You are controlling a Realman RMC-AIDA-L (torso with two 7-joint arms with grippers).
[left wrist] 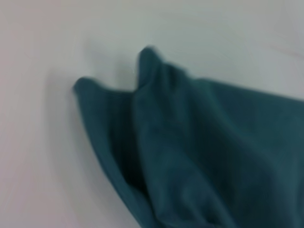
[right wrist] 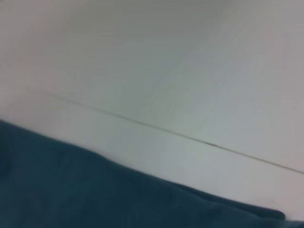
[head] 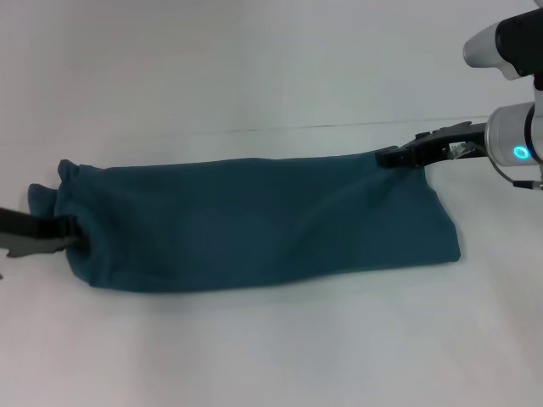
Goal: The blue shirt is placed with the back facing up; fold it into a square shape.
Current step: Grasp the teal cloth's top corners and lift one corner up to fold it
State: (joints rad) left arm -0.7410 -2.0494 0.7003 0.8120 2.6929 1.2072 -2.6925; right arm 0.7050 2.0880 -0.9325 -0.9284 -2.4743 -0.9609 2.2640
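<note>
1. Lying across the middle of the white table (head: 254, 348), the blue shirt (head: 254, 225) forms a long, narrow folded band running from the robot's left to its right, plain side showing.
2. The left gripper (head: 72, 235) reaches in low from the left edge of the head view, its jaws pinching the bunched left end of the shirt, where two small peaks of cloth stick up.
3. The right gripper (head: 392, 156) comes in from the right, its dark jaws pressed onto the far right corner of the shirt but still open.
4. In the left wrist view the shirt's end shows as two folded points with a dark hollow between them.
5. A thin seam (head: 339, 127) crosses the table beyond the shirt.
</note>
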